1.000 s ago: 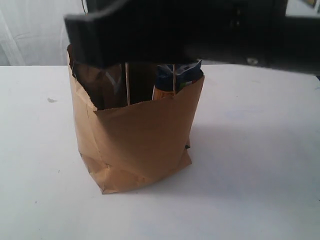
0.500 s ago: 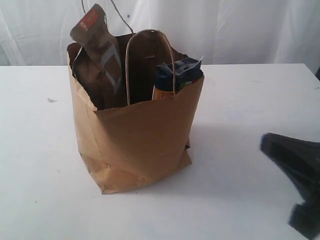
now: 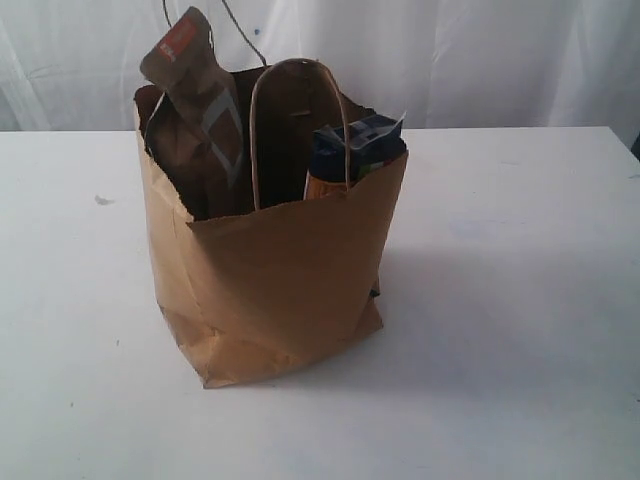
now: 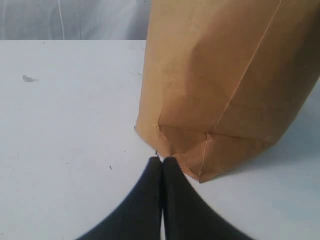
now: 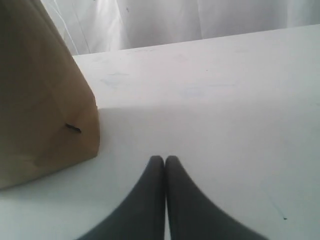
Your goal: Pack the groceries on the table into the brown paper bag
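Sitting above the worktop [image 3: 520,300] with jaws pinched together on nothing: left tool [image 4: 161,160] drawn well back from the brown paper bag [image 3: 280,270], right tool [image 5: 164,159] also back from it, probably with nothing loose left to pack. Inside the upright bag, dark-brown pouch [image 3: 195,90] leaning out at 10 o'clock, long orange-navy packet [image 3: 355,150] at 2 o'clock.

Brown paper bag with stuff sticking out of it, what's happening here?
A two-armed robot is packing groceries. The brown paper bag stands upright on the white table, with a dark-brown pouch and an orange-navy packet poking out of its top. The left gripper and right gripper are both shut and empty, drawn back from the bag above the table.
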Controlling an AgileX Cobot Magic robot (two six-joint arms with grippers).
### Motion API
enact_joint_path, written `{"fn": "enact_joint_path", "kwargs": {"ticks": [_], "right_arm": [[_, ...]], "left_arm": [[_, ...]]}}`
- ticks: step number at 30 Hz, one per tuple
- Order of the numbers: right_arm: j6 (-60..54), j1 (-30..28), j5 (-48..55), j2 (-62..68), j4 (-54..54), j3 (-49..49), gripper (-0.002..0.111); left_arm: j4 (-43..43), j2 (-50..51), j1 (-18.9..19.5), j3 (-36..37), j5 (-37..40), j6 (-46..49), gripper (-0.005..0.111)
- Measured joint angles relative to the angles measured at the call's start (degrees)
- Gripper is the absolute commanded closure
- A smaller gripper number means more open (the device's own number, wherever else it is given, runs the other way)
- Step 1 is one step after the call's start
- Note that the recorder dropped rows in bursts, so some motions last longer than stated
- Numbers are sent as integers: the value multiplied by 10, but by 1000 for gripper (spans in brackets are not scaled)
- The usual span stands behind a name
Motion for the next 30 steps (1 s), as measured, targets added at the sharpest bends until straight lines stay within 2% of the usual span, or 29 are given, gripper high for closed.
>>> {"fn": "enact_joint_path", "kwargs": {"ticks": [8, 30], "right_arm": [[1, -55, 6, 0, 1, 0, 108], [1, -58, 6, 0, 1, 0, 108]], "left_arm": [[0, 0, 0, 0, 0, 0, 107], [0, 0, 0, 0, 0, 0, 107]]}}
